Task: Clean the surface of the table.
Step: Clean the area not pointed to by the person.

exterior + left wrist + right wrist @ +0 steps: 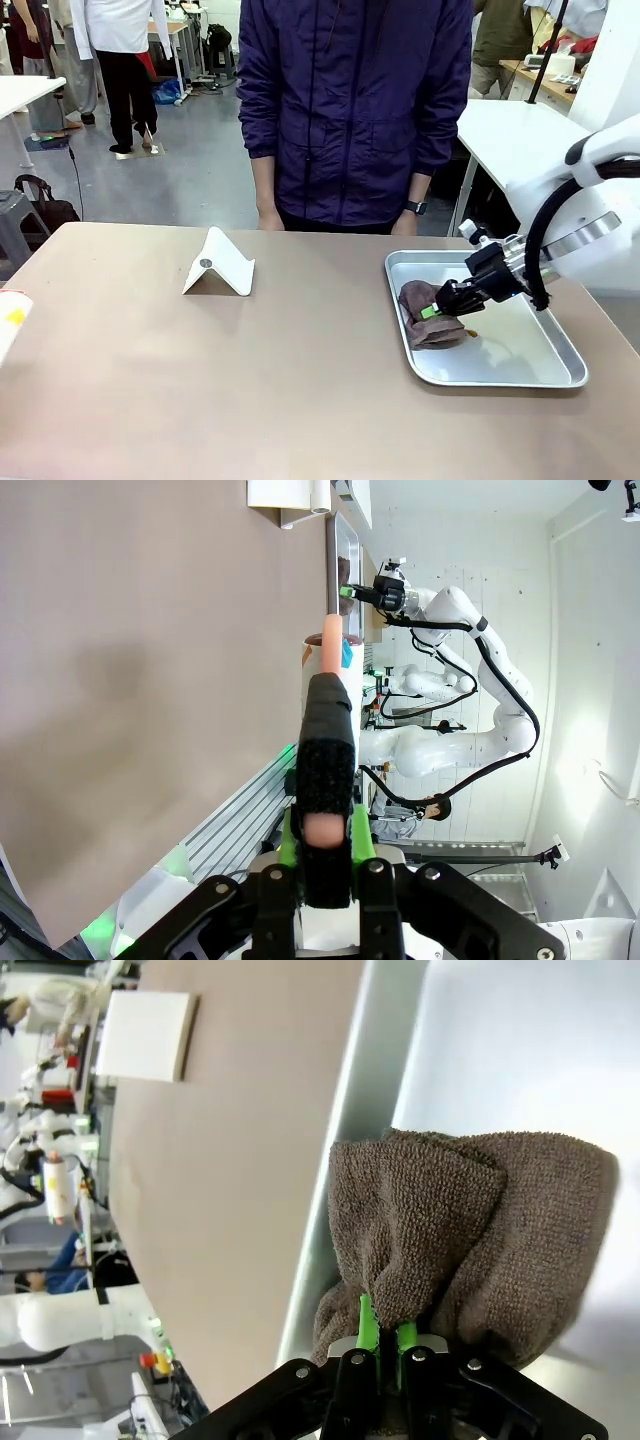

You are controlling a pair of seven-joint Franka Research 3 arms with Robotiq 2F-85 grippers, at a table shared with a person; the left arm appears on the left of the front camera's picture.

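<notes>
Brown cloth (470, 1220) between right jaws

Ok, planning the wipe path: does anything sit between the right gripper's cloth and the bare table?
Yes: the cloth, in the right gripper, lies inside the metal tray, whose raised rim comes first. Farther left, a white folded stand sits on the table.

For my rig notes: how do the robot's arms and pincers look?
The right arm is white with rounded links, a silver wrist ring and a looping black cable. The right pincer is black with green pads. The left pincer is black too, with green at its sides.
</notes>
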